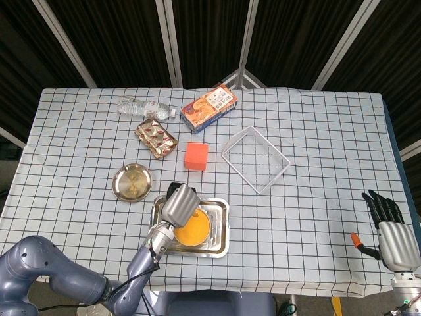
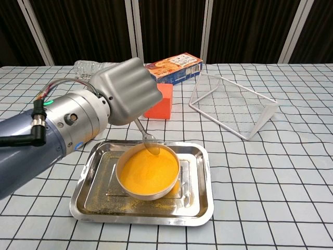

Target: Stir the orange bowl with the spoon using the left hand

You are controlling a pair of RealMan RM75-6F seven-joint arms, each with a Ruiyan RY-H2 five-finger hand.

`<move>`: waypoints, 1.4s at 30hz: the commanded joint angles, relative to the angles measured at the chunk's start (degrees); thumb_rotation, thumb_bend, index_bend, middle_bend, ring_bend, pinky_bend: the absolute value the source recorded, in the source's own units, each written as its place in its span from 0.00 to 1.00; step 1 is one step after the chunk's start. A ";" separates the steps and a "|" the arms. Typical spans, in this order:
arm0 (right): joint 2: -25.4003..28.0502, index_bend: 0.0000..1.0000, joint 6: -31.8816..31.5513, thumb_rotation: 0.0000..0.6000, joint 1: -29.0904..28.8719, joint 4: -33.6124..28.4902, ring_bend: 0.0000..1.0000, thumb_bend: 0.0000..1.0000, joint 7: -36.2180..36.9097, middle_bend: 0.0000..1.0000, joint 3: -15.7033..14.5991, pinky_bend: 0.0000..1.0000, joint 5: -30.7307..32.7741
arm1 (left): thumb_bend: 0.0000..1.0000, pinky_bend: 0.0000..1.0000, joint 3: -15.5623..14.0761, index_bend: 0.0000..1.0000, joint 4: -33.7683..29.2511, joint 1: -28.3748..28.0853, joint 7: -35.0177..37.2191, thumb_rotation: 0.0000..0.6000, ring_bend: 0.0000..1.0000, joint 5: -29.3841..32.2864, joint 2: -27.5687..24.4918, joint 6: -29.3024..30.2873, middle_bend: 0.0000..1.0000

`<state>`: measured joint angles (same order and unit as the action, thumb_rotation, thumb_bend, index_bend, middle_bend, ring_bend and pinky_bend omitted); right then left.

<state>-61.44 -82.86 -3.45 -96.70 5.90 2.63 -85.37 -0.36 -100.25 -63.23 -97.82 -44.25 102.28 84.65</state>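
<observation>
Here the left hand (image 2: 127, 91) is closed in a fist around the handle of the metal spoon (image 2: 147, 139), whose tip dips into the far edge of the orange powder in the orange bowl (image 2: 148, 172). The bowl sits inside a steel tray (image 2: 200, 200) on the checked tablecloth (image 2: 270, 177). Well apart, at the table's near right corner, the right hand (image 1: 392, 237) holds nothing, its fingers straight and slightly spread.

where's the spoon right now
The spoon is held by the left hand, its tip dipping into the far edge of the orange bowl on the metal tray, low and left of centre in the chest view.
</observation>
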 commanded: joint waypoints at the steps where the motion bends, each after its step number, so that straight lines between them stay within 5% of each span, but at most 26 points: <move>1: 0.04 0.00 0.03 1.00 0.00 -0.04 0.00 0.36 0.03 0.00 -0.03 0.00 -0.03 | 0.83 1.00 -0.08 0.86 1.30 -0.23 -0.83 1.00 0.96 0.35 1.06 -0.80 1.00; 10: 0.21 0.00 0.26 1.00 -0.03 -0.05 0.00 0.36 0.29 0.00 -0.07 0.00 0.09 | 0.83 1.00 -0.79 0.86 2.99 -0.16 -1.96 1.00 0.96 -0.06 3.18 -2.01 1.00; 31: 0.13 0.00 0.31 1.00 0.01 -0.33 0.00 0.36 -0.27 0.00 -0.05 0.00 0.36 | 0.83 1.00 -4.00 0.86 -5.82 2.23 -1.43 1.00 0.96 -3.31 -0.42 -0.63 1.00; 42: 0.17 0.00 0.35 1.00 0.01 -0.31 0.00 0.36 -0.20 0.00 -0.02 0.00 0.43 | 0.83 1.00 -2.52 0.86 -6.15 2.72 -0.62 1.00 0.96 -7.07 -1.67 1.28 1.00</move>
<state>-61.27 -82.51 -3.43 -97.01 5.69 2.61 -84.94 -3.17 -106.50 -60.56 -98.58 -50.82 100.82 85.58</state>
